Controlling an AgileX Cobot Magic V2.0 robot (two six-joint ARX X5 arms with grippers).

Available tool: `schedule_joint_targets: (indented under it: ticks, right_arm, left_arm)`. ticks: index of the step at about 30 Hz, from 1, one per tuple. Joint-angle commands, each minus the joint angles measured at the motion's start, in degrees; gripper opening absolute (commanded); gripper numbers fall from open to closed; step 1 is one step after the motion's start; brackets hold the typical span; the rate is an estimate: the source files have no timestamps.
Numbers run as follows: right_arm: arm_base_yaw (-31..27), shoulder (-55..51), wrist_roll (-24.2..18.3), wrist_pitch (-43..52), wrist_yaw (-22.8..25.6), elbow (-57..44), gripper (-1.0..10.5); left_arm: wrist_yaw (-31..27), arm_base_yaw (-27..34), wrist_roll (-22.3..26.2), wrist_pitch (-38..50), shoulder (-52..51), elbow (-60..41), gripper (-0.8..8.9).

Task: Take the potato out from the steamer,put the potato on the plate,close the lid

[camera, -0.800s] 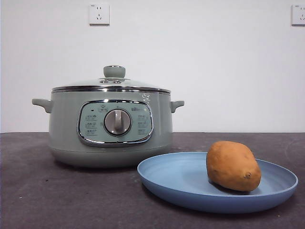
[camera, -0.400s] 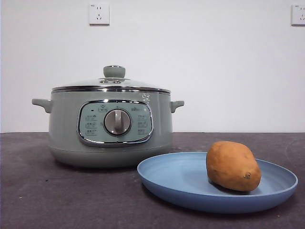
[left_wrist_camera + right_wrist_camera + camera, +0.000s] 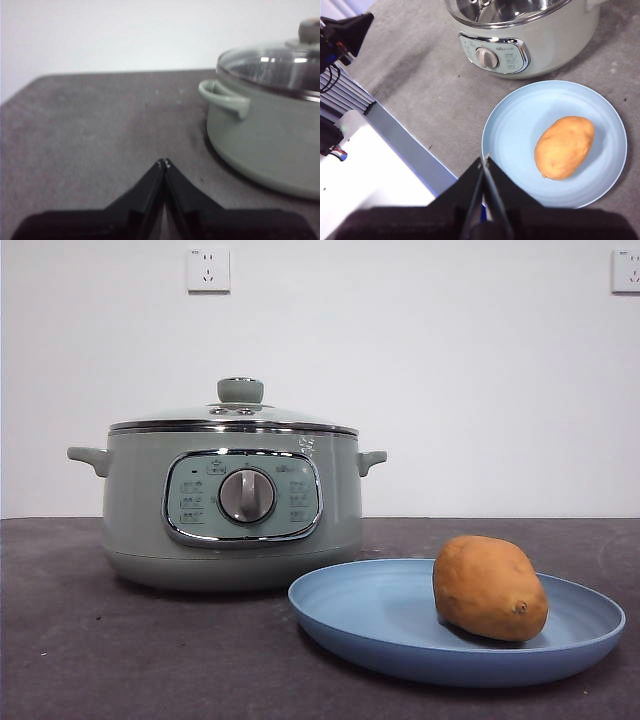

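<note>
from where i sit the job looks finished. the potato (image 3: 489, 588) lies on its side on the plate (image 3: 370, 615), toward the rim far from the steamer (image 3: 232, 505), and the lid (image 3: 235, 416) sits flat on the steamer's rim with its knob on top. i see nothing left to do except park the arms, as far as these views tell me.

my left gripper (image 3: 164, 163) hangs low over bare table (image 3: 95, 130), jaws pressed tip to tip and holding nothing. the steamer (image 3: 265, 132) stands just beside it, one side handle nearest, the lid (image 3: 272, 67) seated above; no contact.

my right gripper (image 3: 484, 161) is raised well above the table, jaws likewise pinched together and empty. ahead of its tips lies the plate (image 3: 520, 125), with the potato (image 3: 564, 147) on it, and beyond that the steamer (image 3: 520, 35), panel facing me. it touches none of them.

neither arm shows in the front view.
</note>
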Motion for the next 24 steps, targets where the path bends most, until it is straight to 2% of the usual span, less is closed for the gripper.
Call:
schedule_joint_targets:
  ticks: [1, 24]
  right_arm:
    - [0.09, -0.04, 0.33, 0.07, 0.00, 0.11, 0.0]
    - [0.07, -0.04, 0.33, 0.07, 0.00, 0.11, 0.0]
  left_arm:
    - [0.26, 0.17, -1.27, -1.29, -0.17, -0.85, -0.04]
    - [0.63, 0.15, -1.49, -2.10, -0.17, -0.85, -0.04]
